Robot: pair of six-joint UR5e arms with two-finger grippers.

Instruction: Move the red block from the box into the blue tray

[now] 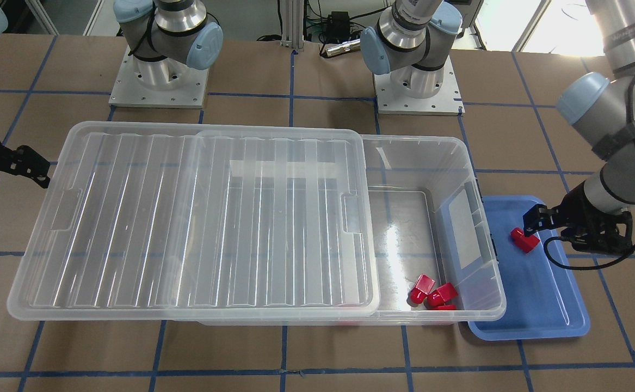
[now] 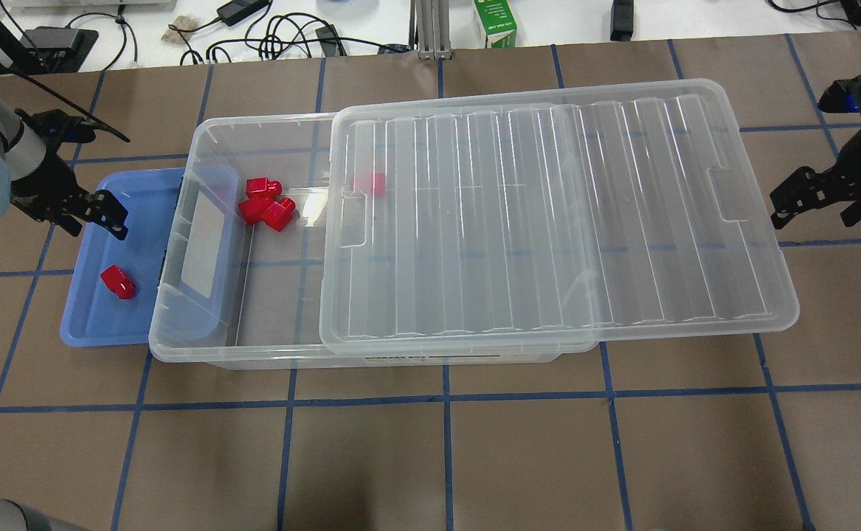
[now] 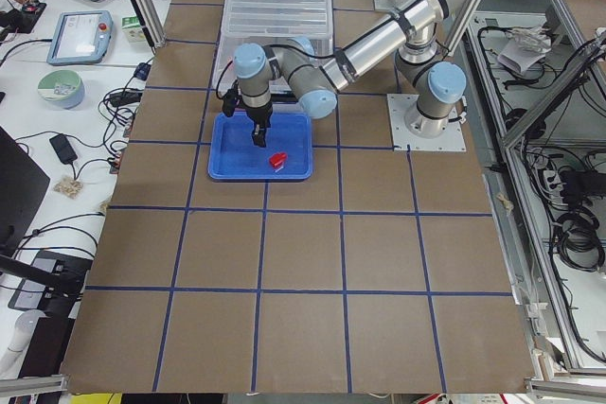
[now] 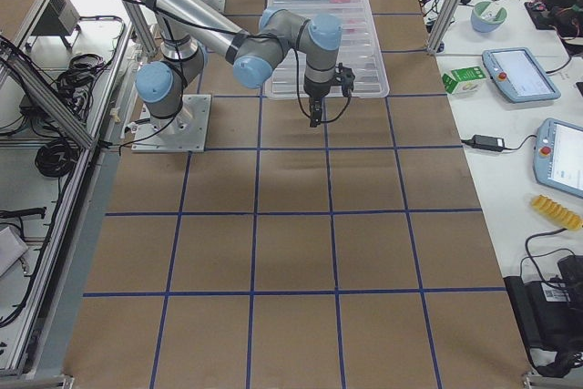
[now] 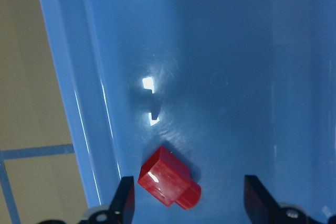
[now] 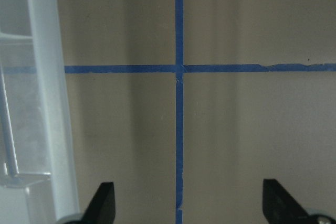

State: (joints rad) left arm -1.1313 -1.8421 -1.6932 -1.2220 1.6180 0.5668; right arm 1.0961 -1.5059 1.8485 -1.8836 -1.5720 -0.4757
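One red block (image 2: 118, 282) lies loose on the floor of the blue tray (image 2: 87, 328), which stands at the open end of the box (image 2: 201, 350). My left gripper (image 2: 94, 220) hangs open just over this block. In the left wrist view the block (image 5: 169, 178) lies between the spread fingers (image 5: 126, 195) without touching them. Three more red blocks (image 2: 264, 203) sit in the box's uncovered end, and another (image 2: 369, 184) shows through the lid. My right gripper (image 2: 790, 203) is open and empty beside the lid's far end.
The ribbed clear lid (image 2: 548, 214) is slid aside and covers most of the box, overhanging its right end. The tray's rim (image 5: 68, 103) lies close to my left finger. Brown table (image 6: 236, 129) with blue tape lines lies under the right gripper.
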